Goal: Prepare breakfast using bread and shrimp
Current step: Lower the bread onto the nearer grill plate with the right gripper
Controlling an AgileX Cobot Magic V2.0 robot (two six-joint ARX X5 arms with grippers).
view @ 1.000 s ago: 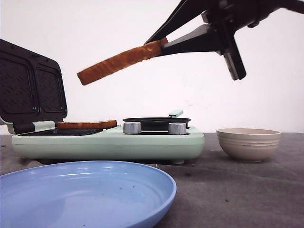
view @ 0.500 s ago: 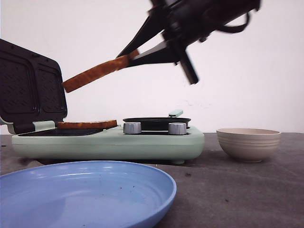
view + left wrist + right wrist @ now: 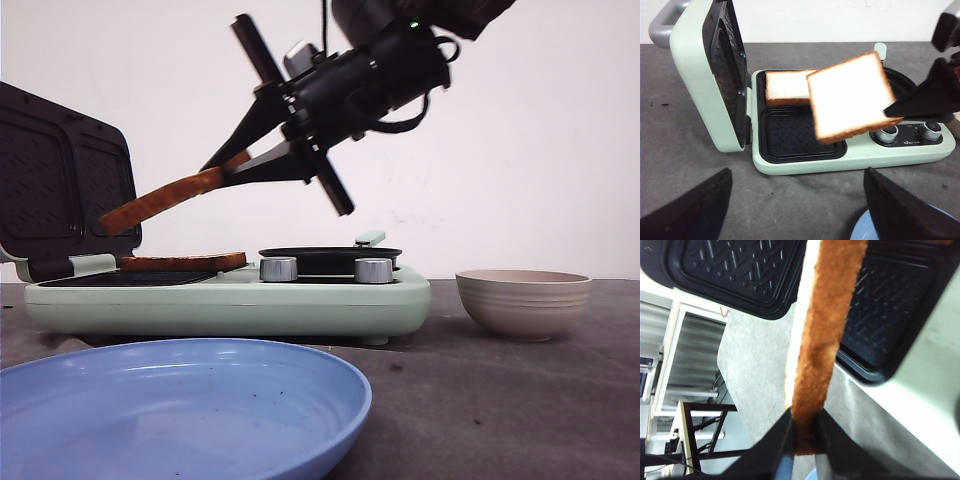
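One bread slice (image 3: 160, 201) lower — nearer lid (image 3: 60, 180).

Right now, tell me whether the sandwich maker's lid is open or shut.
Open. The lid stands upright at the hinge, both dark plates exposed, one bread slice lying in the rear well.

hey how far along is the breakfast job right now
One bread slice already lies in the far compartment of the open sandwich maker. The right gripper is clamped on the second slice, holding it tilted in the air above the maker; the near compartment is empty. The left gripper is open and idle. No shrimp shows anywhere, and the blue plate is bare.
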